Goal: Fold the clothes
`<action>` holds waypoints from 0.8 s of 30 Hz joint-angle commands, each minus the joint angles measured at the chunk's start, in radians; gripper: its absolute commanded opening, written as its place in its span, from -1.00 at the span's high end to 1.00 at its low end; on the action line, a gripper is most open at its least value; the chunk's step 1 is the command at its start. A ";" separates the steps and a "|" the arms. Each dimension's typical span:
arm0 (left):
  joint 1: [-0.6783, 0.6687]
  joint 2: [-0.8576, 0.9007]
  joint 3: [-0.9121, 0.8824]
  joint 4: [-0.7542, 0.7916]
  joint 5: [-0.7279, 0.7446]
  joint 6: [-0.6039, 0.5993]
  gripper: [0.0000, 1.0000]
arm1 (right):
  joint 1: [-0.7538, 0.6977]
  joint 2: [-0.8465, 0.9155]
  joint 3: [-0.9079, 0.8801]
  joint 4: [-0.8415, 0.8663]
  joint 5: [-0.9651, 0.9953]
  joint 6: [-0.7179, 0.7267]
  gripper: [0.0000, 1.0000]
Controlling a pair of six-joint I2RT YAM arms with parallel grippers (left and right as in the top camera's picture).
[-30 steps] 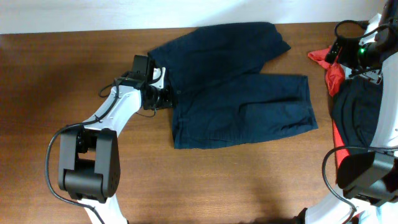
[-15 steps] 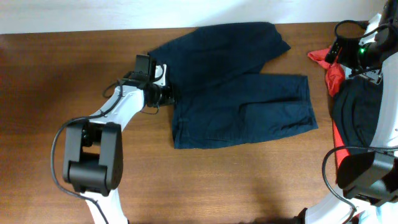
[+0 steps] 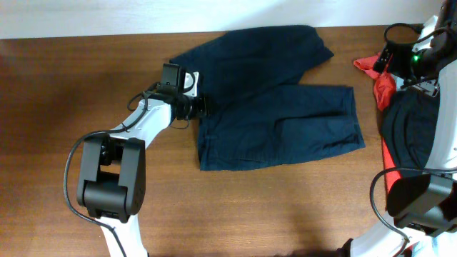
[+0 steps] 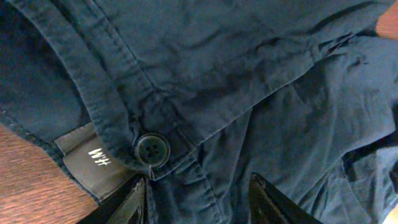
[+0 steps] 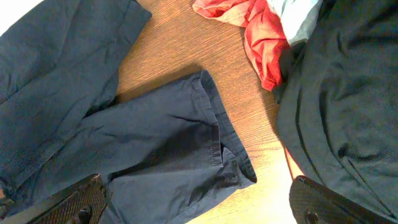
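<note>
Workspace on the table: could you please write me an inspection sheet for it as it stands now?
Surface: brown wooden table, no spills seen.
Job's things: navy shorts lie flat and unfolded, waistband towards the left arm, legs towards the right; waist button and label show.
Clutter: red garment and black garment heaped at the right edge, apart from the shorts.
Claws: left claw open, low over the waistband; right claw open above a leg hem, holding nothing.
Cables: a black cable loops beside the left arm's base, another beside the right's; both off the shorts.
Surroundings: white strip beyond the far edge; nothing else seen.
</note>
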 commanded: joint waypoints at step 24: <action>0.076 0.004 0.006 -0.095 -0.025 -0.005 0.99 | -0.002 0.003 0.005 0.000 0.009 -0.010 -0.97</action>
